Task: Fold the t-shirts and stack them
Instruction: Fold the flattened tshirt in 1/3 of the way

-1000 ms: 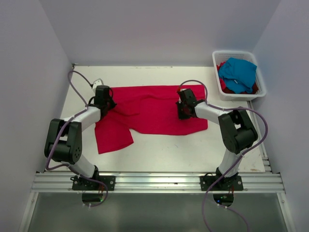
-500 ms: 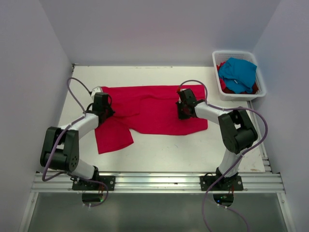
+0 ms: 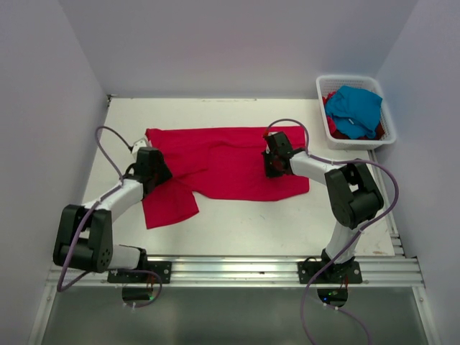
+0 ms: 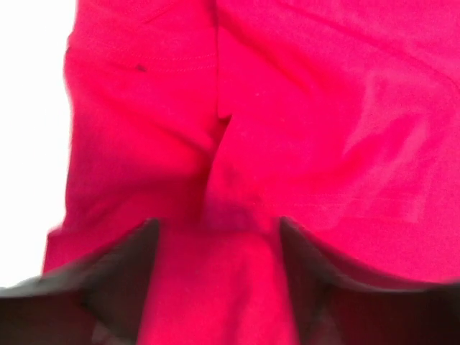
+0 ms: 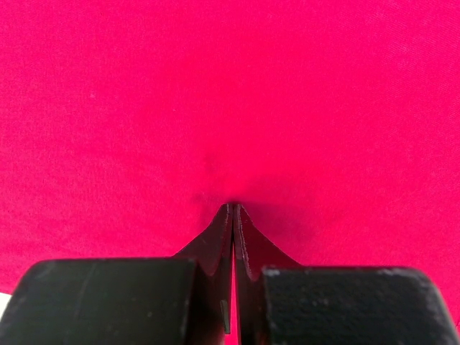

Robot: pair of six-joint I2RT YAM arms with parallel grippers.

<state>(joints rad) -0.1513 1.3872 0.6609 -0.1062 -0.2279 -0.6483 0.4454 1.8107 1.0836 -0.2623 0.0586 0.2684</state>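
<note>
I see the red shirt (image 3: 223,162) spread flat across the middle of the table (image 3: 244,223). Its long side runs left to right, and one flap lies towards the near edge at the left end.

The left gripper (image 3: 154,169) sits low on the shirt's left end, just above that flap. In the left wrist view its fingers (image 4: 115,280) stand well apart. Red cloth fills the gap between them and a crease runs away from the tips. The bare table shows as a white strip on the left.

The right gripper (image 3: 272,164) rests on the right part of the shirt, inside its edge. In the right wrist view its fingers (image 5: 215,244) are pressed together with only a hairline between them. The tips touch the cloth, which dimples slightly there. I cannot tell whether any cloth is nipped between them.

The basket (image 3: 348,77) stands at the far right corner, just clear of the spread shirt. A blue shirt (image 3: 353,108) lies crumpled on top inside it, with red cloth (image 3: 332,126) showing beneath at the left.
</note>
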